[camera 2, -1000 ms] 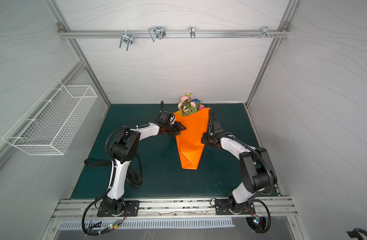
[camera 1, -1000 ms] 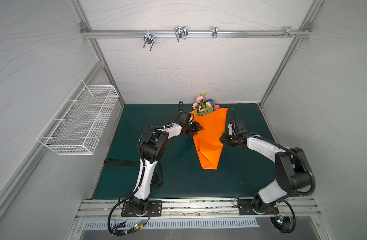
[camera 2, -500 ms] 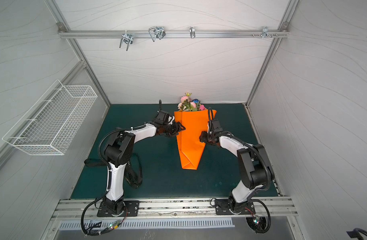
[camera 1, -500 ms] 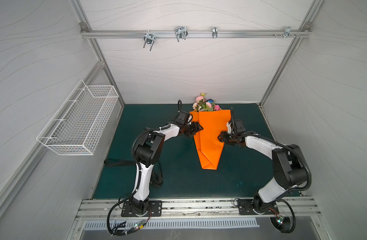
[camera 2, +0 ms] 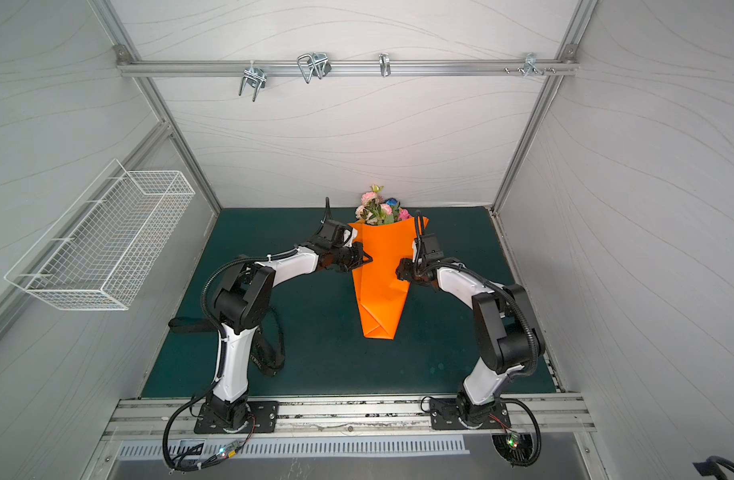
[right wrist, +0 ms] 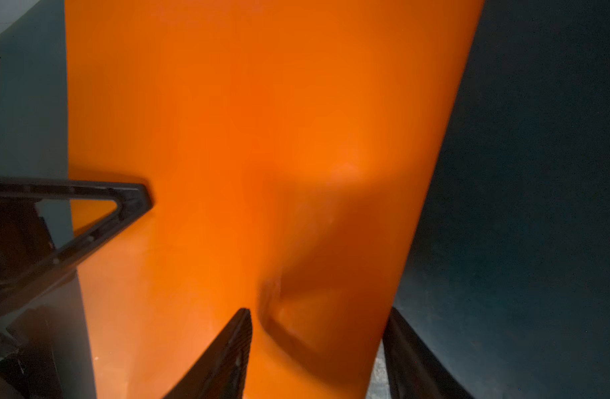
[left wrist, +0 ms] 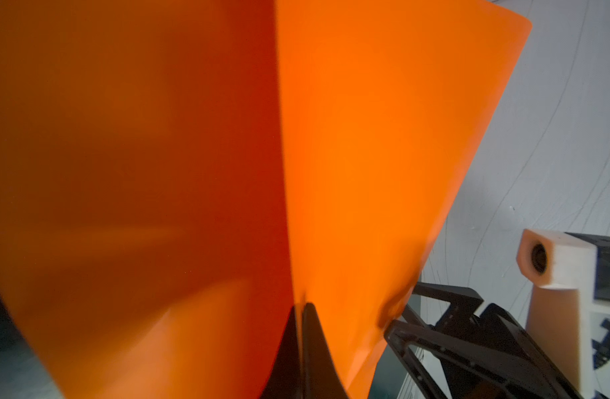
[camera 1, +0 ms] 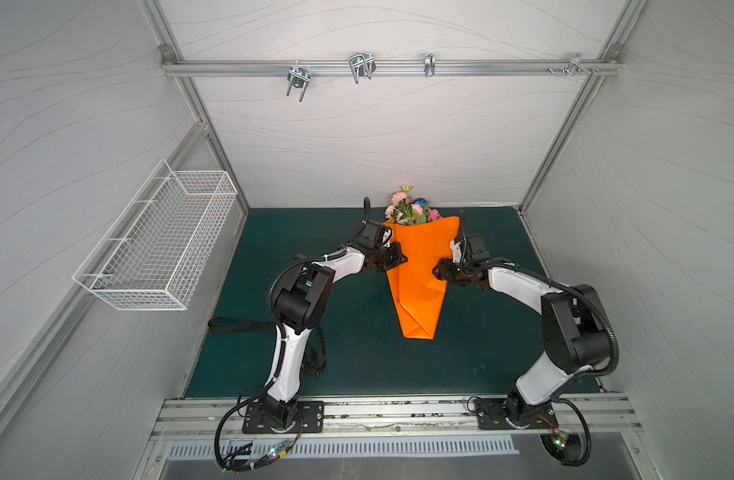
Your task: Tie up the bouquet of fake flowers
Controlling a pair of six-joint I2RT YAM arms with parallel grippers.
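Note:
The bouquet of fake flowers (camera 1: pixel 409 208) (camera 2: pixel 380 208) lies at the back of the green mat, with pink, cream and blue blooms sticking out of the orange wrapping paper (camera 1: pixel 419 286) (camera 2: pixel 382 295) folded over its stems. My left gripper (camera 1: pixel 400 259) (camera 2: pixel 367 259) (left wrist: pixel 302 307) is shut on the paper's left edge (left wrist: pixel 365 138). My right gripper (camera 1: pixel 438 272) (camera 2: pixel 400 270) (right wrist: pixel 318 311) stands open astride the paper's right edge (right wrist: pixel 262 138), jaws wide apart and not pinching it. The stems are hidden by the paper.
A black ribbon (camera 1: pixel 240 324) (camera 2: pixel 190 324) lies on the mat beside and under the left arm. A white wire basket (camera 1: pixel 157 245) (camera 2: pixel 103 245) hangs on the left wall. A rail with metal hooks (camera 1: pixel 361 66) runs overhead at the back.
My left gripper has closed on the paper's left edge. The paper's top has spread wider and shifted, and the right gripper has moved slightly along its right edge.

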